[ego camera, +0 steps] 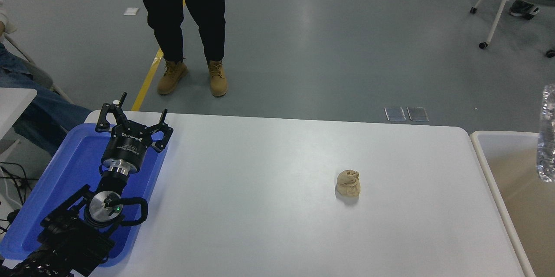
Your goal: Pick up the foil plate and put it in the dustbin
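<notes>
Foil plate (pixel 548 134), a shiny crinkled silver tray, hung edge-on at the frame's right edge above the white-rimmed, beige-lined dustbin (pixel 485 162), far right of the parked left pincer (pixel 132 121), spread; the right pincer was unseen.

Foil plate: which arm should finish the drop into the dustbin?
Right, probably. The foil plate hangs at the right edge over the dustbin, though the right gripper is out of view. The left gripper is parked open over the blue tray, far across the table.
</notes>
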`<action>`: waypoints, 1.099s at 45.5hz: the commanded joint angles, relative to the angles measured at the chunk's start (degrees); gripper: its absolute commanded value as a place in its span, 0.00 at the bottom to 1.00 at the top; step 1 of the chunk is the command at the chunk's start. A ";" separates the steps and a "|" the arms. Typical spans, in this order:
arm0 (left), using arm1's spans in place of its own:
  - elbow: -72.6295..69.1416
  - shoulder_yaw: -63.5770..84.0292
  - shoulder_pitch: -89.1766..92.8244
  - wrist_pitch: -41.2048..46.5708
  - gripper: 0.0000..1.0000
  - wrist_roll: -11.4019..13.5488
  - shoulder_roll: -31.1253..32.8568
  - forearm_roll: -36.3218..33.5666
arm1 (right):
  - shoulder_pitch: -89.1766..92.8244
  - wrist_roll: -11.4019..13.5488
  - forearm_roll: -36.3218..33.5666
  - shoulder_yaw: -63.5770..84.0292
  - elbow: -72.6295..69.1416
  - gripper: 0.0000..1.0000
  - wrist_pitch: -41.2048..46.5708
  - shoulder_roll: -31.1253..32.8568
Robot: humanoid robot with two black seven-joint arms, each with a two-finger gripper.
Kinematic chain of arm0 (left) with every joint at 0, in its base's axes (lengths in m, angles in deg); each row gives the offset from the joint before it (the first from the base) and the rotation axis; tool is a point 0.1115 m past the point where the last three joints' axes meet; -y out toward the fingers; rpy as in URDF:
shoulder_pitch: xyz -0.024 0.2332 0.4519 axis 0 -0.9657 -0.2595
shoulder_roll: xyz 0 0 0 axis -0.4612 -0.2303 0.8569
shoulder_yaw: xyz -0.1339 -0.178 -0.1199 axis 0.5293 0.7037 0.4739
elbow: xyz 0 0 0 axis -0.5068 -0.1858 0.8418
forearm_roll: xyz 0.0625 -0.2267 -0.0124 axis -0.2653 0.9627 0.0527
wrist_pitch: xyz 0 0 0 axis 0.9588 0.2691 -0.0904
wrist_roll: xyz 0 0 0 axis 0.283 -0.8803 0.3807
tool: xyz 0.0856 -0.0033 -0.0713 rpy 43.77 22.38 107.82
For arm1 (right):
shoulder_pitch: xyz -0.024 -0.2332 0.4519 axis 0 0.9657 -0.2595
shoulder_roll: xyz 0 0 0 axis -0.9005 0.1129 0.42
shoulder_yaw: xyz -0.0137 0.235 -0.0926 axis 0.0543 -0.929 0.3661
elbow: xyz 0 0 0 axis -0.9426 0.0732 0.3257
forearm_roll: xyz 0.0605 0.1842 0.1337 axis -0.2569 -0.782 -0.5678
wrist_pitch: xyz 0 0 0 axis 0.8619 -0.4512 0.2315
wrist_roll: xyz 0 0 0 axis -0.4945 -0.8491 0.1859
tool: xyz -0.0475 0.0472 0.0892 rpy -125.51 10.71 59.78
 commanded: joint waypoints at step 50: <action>0.00 0.04 0.00 0.00 1.00 0.00 0.00 0.01 | 40.68 -0.16 -2.68 -20.68 31.06 0.00 -13.55 -20.00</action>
